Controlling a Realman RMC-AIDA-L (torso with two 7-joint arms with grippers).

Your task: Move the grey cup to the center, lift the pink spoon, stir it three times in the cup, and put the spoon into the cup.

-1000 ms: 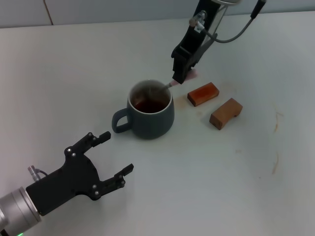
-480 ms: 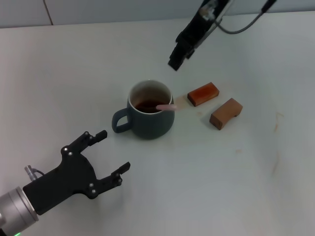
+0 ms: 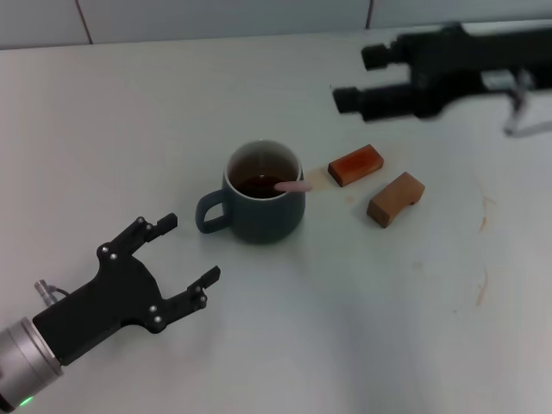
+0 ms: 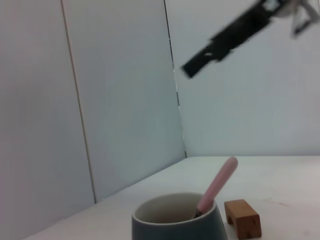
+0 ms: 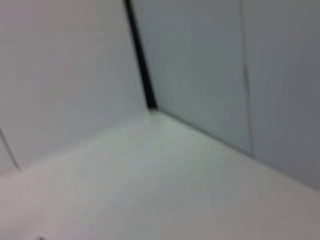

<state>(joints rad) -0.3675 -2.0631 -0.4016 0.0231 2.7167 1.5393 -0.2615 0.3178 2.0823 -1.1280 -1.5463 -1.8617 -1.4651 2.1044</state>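
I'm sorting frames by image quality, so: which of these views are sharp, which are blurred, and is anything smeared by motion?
Head view: sharp on the grey cup, pink spoon and left pincer; the right pincer is slightly soft. Left wrist view: cup and spoon fairly crisp; the right arm overhead is smeared. Right wrist view: blurred throughout, only wall and table.

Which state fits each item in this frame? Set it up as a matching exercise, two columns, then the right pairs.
Things:
1. pink spoon
2. grey cup
3. left gripper
4. right gripper

States:
A. open, low on the table near the cup's handle side
B. open, raised beyond the two wooden blocks, holding nothing
C. holds dark liquid, handle towards the left gripper
D. leans on the rim with its bowl end down in the liquid

Pairs: 1-D, 2-C, 3-A, 4-B
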